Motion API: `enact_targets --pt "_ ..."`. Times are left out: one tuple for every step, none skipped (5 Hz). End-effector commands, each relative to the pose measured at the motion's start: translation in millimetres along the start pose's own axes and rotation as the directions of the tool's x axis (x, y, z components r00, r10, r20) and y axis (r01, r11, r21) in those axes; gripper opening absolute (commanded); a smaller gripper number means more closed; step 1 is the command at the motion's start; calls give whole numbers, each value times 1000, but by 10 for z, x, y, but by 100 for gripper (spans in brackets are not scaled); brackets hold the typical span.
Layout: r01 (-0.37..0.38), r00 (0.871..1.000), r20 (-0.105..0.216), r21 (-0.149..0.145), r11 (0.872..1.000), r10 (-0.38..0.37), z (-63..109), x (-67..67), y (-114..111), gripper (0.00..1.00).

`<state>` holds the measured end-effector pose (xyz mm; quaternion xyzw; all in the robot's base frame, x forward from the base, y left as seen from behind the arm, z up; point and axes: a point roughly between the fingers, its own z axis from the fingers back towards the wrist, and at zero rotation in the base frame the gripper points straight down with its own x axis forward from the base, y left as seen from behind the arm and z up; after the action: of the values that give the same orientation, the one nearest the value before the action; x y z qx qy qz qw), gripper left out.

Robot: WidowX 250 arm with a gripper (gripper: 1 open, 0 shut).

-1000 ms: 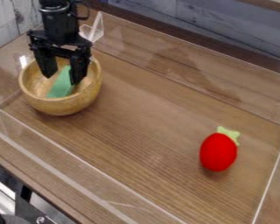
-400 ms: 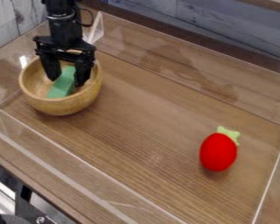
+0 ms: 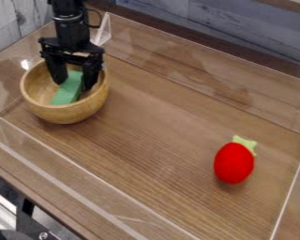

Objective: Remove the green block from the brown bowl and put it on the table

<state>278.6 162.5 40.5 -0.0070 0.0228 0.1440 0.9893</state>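
The gripper [image 3: 71, 68], pointed straight down with its jaws spread wide and nothing held, is shown about as low in the brown bowl [image 3: 65, 105] as a second earlier, its fingers straddling the green block [image 3: 67, 90]. The block is seen unmoved, leaning inside the bowl. The red strawberry toy [image 3: 234, 162] lies unchanged, well apart on the desk [image 3: 165, 122].

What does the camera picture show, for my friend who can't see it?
A black robot end effector reaches down with open fingers into a round tan wooden bowl, around a flat light-green block lying inside. The bowl sits at the left of a brown wood-grain table; a red strawberry-like toy lies far right.
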Motion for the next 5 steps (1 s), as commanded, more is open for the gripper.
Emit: enact_targets --pt "-9 999 48 7 1000 9 77 139 59 100" --pt "-14 999 44 1 1000 14 37 173 96 100" --pt "-21 999 40 -3 1000 21 5 203 128 100" --pt "-27 999 37 -7 1000 27 -28 234 162 100" --pt "-33 999 32 -12 999 33 -60 247 186 100"
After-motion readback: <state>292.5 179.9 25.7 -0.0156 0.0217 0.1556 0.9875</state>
